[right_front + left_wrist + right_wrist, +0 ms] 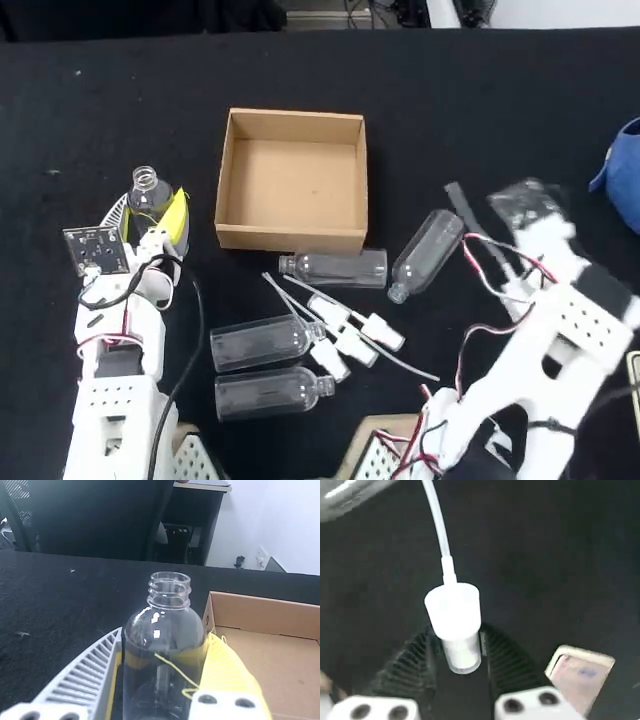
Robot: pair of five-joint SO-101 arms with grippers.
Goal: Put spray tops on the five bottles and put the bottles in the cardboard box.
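My left gripper (152, 212) stands left of the cardboard box (292, 238), shut on a clear bottle (146, 186) held upright with its neck open. The left wrist view has that bottle (165, 645) between the grey and yellow fingers (225, 675), with the box (265, 615) just beyond. My right gripper (522, 205) hangs at the right, shut on a white spray top (454, 615) whose tube points away from it. Several capless bottles (335, 268) lie in front of the box, with four loose spray tops (350, 328) among them.
The box is open and has nothing inside. A blue object (622, 168) sits at the right edge of the black table. A small beige block (580, 672) shows beside the right gripper. Open cloth lies behind and left of the box.
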